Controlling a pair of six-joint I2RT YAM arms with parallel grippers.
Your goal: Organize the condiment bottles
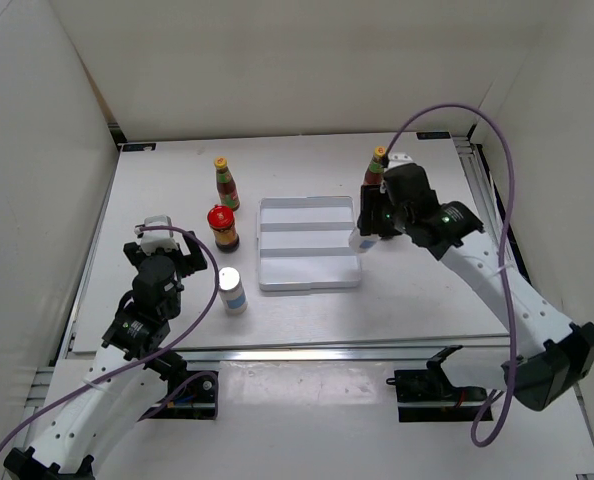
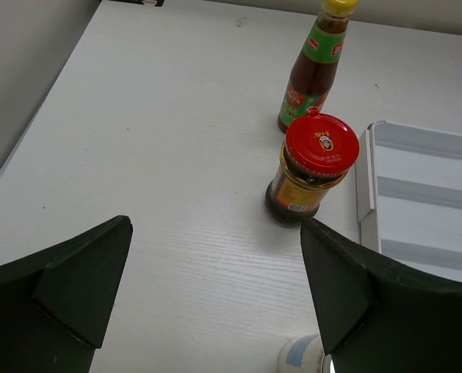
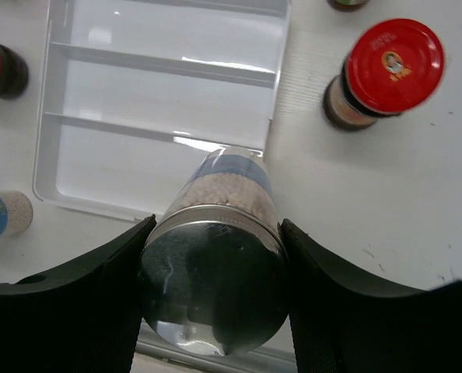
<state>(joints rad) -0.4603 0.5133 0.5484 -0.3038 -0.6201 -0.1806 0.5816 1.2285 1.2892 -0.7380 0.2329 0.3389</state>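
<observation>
Right pincer [image 3: 217,229] pinches 1 shaker [image 3: 215,295] near its silver top, at the tray's [image 3: 276,85] right edge. Left pincer [image 2: 215,227] spread, empty. Shaker appears rigid, light and smooth, probably slippery: grip mid-body.

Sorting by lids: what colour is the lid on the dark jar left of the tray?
Red lid, best seen in the left wrist view.

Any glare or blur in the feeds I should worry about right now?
Right wrist: the shaker gripped in the right hand looms soft-focused, its silver top dark; glare streaks the tray; the red-lidded jar is slightly smeared. Left wrist: crisp on the other jar. Top external: even light, faint shadows.
</observation>
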